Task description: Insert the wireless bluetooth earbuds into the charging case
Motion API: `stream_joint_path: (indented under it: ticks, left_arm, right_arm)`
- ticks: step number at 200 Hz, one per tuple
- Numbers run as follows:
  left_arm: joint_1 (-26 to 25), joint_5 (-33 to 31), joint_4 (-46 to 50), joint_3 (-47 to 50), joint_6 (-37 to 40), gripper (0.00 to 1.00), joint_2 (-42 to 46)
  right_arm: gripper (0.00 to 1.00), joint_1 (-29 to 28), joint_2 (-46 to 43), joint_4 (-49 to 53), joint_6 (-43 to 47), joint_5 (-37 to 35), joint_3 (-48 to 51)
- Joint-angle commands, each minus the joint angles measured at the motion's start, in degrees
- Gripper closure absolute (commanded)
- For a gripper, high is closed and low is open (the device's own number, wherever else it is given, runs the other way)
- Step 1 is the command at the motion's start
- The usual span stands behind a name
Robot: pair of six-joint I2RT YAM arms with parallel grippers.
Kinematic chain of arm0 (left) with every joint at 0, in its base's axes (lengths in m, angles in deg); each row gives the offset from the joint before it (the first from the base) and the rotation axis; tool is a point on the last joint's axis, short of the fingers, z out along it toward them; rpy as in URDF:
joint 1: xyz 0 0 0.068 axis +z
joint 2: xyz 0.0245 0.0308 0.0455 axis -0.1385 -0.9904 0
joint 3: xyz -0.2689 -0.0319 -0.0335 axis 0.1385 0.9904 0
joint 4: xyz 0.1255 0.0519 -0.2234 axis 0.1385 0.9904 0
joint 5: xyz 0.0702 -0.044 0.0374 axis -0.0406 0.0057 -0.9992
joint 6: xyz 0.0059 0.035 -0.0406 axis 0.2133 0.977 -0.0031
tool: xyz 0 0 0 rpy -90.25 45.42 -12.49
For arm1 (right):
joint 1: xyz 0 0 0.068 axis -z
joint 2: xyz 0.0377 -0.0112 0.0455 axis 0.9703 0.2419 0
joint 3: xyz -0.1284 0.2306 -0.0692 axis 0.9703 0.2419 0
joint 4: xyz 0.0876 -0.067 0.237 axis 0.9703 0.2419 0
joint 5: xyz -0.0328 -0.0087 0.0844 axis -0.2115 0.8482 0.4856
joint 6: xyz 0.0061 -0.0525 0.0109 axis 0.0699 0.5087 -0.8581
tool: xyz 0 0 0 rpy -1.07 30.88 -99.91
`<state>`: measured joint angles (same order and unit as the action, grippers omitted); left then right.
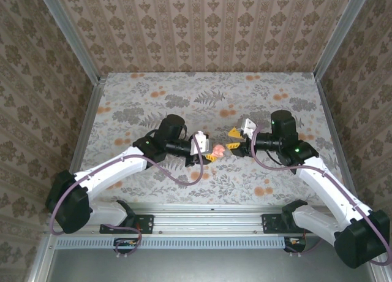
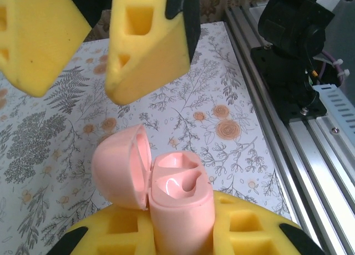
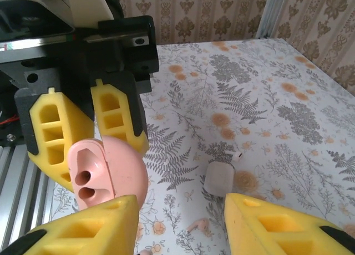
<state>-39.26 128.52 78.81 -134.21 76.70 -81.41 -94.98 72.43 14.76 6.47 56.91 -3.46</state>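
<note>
Pink charging case (image 2: 180, 199), lid up, sits clamped in your left gripper (image 1: 207, 153), right gripper (image 1: 234, 139) spread and holding nothing, a pink earbud (image 3: 198, 226) lying on the table (image 3: 288, 100) at the case's 4 o'clock; pinch it off-centre and it may squirt away.

Walled on three sides in beige damask wallpaper (image 1: 208, 24), with aluminium corner posts (image 1: 69, 34). Topped with a grey-and-orange floral table cover (image 1: 202, 89), edged by an aluminium rail (image 1: 208, 209).
</note>
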Motion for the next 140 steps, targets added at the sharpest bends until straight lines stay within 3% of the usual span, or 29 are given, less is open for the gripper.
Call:
stream_joint_path:
  ticks: [1,38,88,140]
  left_arm:
    - [0.66,2.19,-5.02,2.63,-4.54,0.83,1.44]
    - [2.25,2.51,-17.63,7.52,-12.66,0.84,1.53]
    - [6.12,-1.87,-37.73,16.07,-24.38,0.84,1.22]
    - [10.23,-8.95,-47.33,23.58,-29.38,0.84,3.31]
  right_arm:
    - [0.55,0.25,-0.55,-1.8,-1.96,2.58,-0.88]
    - [0.54,0.27,-1.16,-1.19,-5.41,1.13,-1.63]
    - [0.53,-0.03,4.38,14.85,-18.78,-11.06,-10.11]
    - [0.54,-3.27,12.86,26.86,-34.05,-25.24,-15.84]
